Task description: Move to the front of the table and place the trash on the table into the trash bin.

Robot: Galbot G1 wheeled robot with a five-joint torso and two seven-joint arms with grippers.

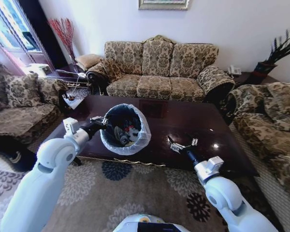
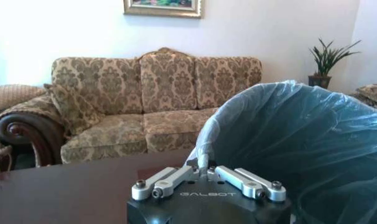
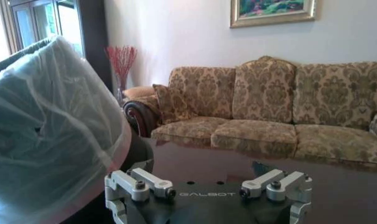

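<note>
Filling the middle of the head view, the dark reddish-brown counter (image 1: 193, 121) stretches between a patterned three-seat sofa (image 1: 159, 72) at its far side and more patterned seating to either side. A floral rug (image 1: 135, 188) lies under its near edge.

The trash bin (image 1: 124, 128) is next in size: a round bin lined with a translucent whitish bag folded over the rim, held up over the near left part of the counter and tipped so that its dark mouth faces up toward the head camera. Inside it lies the trash (image 1: 127, 133), a jumble of pale and red-marked pieces, too small to sort out one by one.

The left arm reaches forward from the lower left, and the left gripper (image 1: 99, 121) meets the bin's left rim. In the left wrist view the left gripper's jaws are drawn together on a fold of the bag at that rim, the bag wall (image 2: 300, 140) rising just beside them.

The right gripper (image 1: 182, 145) hovers above the counter's bare near right part, apart from the bin, with its jaws spread wide and nothing between them; the right wrist view shows the bag bulging just beside it.
</note>
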